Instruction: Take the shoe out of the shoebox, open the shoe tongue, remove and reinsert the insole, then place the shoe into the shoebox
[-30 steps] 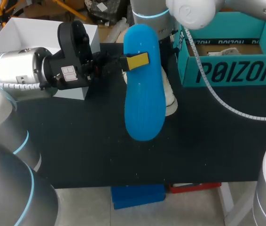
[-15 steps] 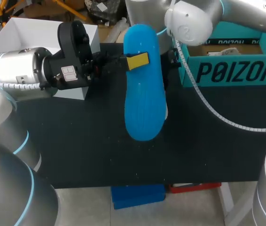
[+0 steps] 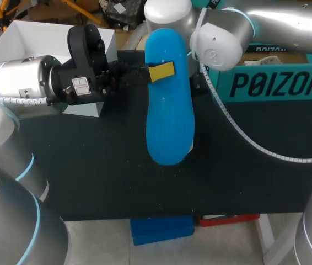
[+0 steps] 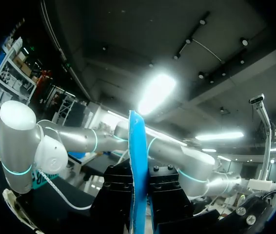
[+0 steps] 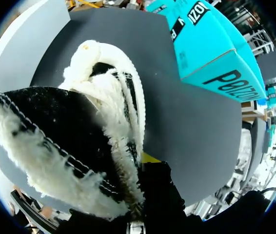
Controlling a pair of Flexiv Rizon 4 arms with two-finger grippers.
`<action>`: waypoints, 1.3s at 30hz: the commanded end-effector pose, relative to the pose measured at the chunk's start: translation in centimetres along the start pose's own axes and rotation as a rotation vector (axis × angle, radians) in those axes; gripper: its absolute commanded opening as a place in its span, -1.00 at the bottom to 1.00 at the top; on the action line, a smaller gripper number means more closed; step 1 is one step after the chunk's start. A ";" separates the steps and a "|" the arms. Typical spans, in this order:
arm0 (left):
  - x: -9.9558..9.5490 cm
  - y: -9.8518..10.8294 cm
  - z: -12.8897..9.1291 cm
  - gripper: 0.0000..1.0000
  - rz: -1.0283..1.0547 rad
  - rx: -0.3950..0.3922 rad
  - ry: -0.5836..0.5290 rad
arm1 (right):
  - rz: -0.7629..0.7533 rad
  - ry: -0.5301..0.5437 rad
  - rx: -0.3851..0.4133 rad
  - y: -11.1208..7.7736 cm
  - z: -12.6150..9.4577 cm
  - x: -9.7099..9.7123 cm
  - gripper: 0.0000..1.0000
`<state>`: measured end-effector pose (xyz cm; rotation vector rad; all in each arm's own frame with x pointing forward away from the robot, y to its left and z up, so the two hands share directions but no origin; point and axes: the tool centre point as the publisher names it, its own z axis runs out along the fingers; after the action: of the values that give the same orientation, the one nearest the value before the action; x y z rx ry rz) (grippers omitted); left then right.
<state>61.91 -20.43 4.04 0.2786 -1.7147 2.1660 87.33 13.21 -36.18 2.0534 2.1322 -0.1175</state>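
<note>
Shoe outside teal shoebox, seemingly pinched by right gripper; blue insole clamped in left gripper.

The black matte table carries a white open cardboard box at its far left corner and a teal printed cardboard shoebox at its far right corner. A black-and-white fleecy shoe lies between them.

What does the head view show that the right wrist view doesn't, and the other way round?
Only the head view shows the blue insole held up in the left gripper, and the white box behind it. Only the right wrist view shows the shoe close up, with its white fleecy lining. Both show the teal shoebox and the black table.
</note>
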 end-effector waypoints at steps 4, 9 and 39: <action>0.3 0.1 0.3 -1.00 -0.001 0.002 -0.010 | 0.033 0.007 0.014 0.1 2.6 0.8 -1.00; 0.3 0.1 0.3 -1.00 -0.001 0.002 -0.010 | 0.081 0.007 0.003 0.0 4.0 1.2 -1.00; 0.3 0.1 0.3 -1.00 -0.001 0.002 -0.010 | 0.067 0.503 -0.041 -1.6 -4.9 0.4 1.00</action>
<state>61.91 -20.43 4.04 0.2786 -1.7147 2.1660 86.00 15.93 -32.67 2.2881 2.1507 0.2015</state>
